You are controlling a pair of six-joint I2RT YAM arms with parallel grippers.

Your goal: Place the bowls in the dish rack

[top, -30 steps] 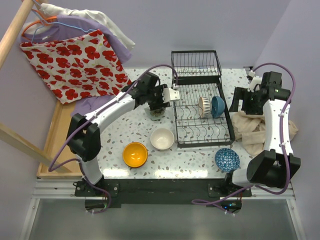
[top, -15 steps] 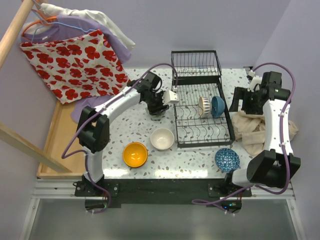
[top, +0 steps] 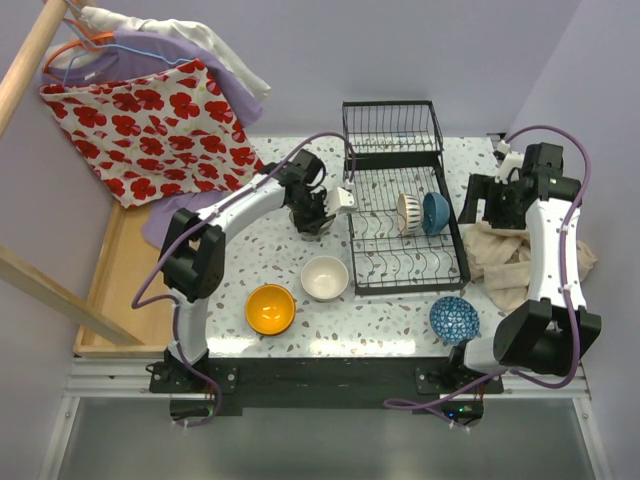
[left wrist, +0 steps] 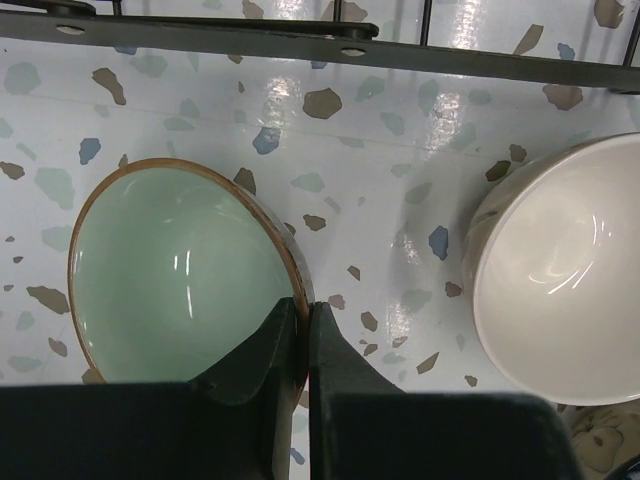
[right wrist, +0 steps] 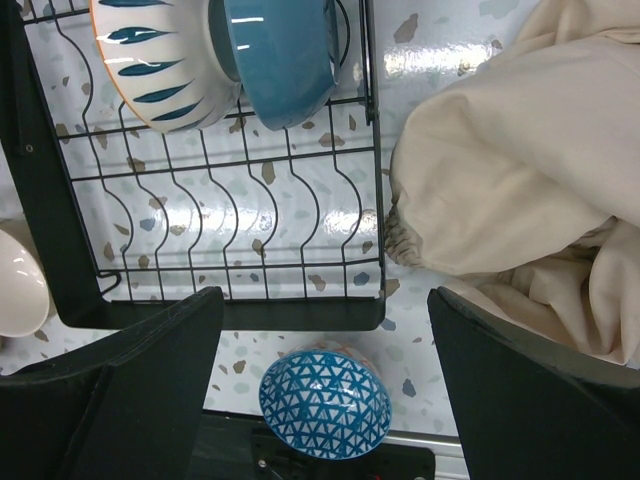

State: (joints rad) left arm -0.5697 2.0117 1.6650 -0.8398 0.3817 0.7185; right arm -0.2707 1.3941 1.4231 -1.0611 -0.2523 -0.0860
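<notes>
Top external shows speckled table (top: 400, 312), lilac walls (top: 460, 50).

Nothing readable is showing on this tabletop. No word, label, brand or number is appearing on the dish rack (right wrist: 250, 314), the pale green bowl (left wrist: 180, 270) or the red-flowered cloth (top: 150, 130). The blue-and-white bowl (right wrist: 325, 405) is carrying only a painted triangle pattern, not lettering.
</notes>
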